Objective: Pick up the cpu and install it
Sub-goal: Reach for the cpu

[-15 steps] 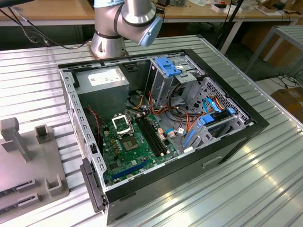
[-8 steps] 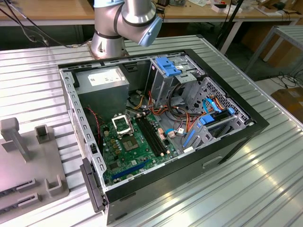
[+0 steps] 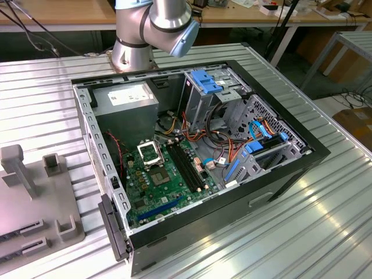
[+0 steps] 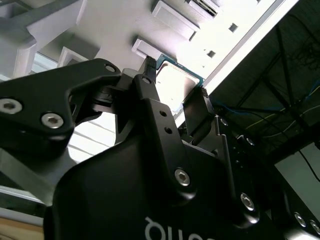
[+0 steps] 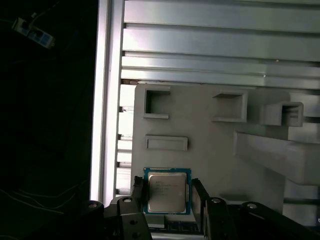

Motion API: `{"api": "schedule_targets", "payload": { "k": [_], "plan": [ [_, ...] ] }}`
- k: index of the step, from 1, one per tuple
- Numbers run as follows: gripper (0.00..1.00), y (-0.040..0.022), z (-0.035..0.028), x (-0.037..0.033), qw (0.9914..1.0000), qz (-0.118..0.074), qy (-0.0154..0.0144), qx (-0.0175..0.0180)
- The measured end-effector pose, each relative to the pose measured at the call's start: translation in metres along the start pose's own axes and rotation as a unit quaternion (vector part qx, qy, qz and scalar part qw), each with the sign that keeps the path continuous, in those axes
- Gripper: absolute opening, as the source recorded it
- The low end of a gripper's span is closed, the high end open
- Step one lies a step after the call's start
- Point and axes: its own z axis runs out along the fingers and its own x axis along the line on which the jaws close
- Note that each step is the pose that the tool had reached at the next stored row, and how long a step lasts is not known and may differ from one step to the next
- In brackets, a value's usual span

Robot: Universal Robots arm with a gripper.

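Ribbed metal table [image 3: 325,232] across the whole exterior view, wooden benches [image 3: 70,14] beyond its far edge. On the table, open black case [image 3: 279,183] lying on its side, taking up the middle and the exterior view's right. Grey arm [image 3: 152,26] mounted at the far edge, just behind the case, with its base and one blue-capped joint in sight. Grey tray [image 3: 35,203] flat on the table at the exterior view's left, apart from the case, with upright posts [image 3: 17,168] standing on it.

Inside the case:
- green board [image 3: 168,186] on the floor toward the near left corner
- silver power supply [image 3: 125,97] in the far left corner
- metal drive cage [image 3: 204,93] with a blue latch at the far side
- red, orange and blue cables [image 3: 232,145] right of the board

On the board, long black memory slots [image 3: 187,167] side by side and, just left of them, square socket [image 3: 150,152] with a metal frame, dark in the middle.

Black gripper [image 4: 175,80] over the tray in both wrist views, near the tray's edge beside the table's ribs. Clenched on the cpu [image 5: 166,191]: fingers [image 5: 138,191] pressed to two opposite edges, silver top toward the first wrist view, thin green rim all round. Cpu just beside a shallow oblong pocket [image 5: 166,143] of the tray. Lifted off the tray or resting on it: cannot tell
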Motion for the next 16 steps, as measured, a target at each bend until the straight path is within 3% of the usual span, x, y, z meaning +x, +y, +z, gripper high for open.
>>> {"api": "schedule_targets", "payload": {
  "k": [16],
  "plan": [
    [0.47,0.0003,-0.0127,0.0004,1.00000,0.000,0.0001,0.0001]
  ]
}}
